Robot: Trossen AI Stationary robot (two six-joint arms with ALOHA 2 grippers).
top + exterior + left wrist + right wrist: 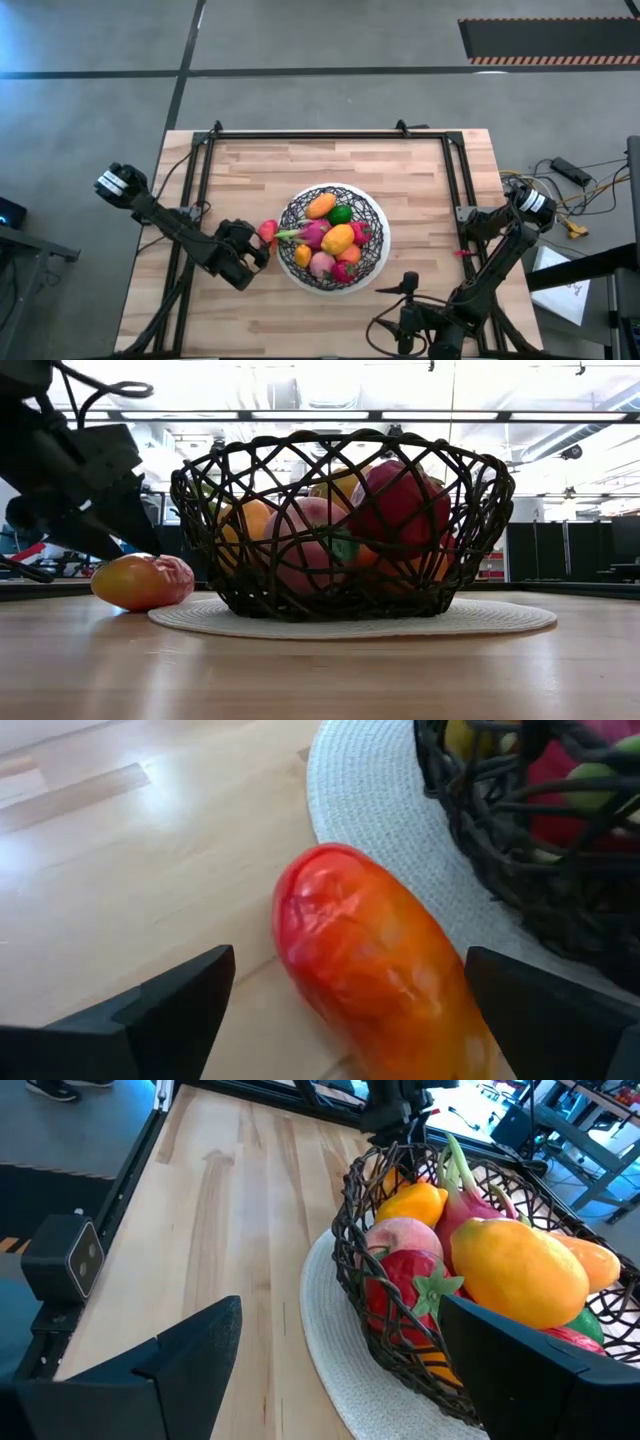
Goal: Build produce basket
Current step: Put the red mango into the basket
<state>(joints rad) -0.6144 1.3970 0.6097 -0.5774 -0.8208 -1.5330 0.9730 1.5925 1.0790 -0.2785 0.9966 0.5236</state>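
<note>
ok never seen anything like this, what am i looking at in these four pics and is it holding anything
These are four cameras on one robot: two dark arms working at a wooden table. One camera looks straight down, one sits at table height, and one rides on each wrist.

In the middle stands a black wire basket on a pale round mat, already full of toy fruit such as a yellow piece and a green lime.

One red-orange fruit lies on the table just outside the basket. The left hand is open with a finger on each side of it, not gripping. The right hand, also open and empty, waits at the table's other side.
</note>
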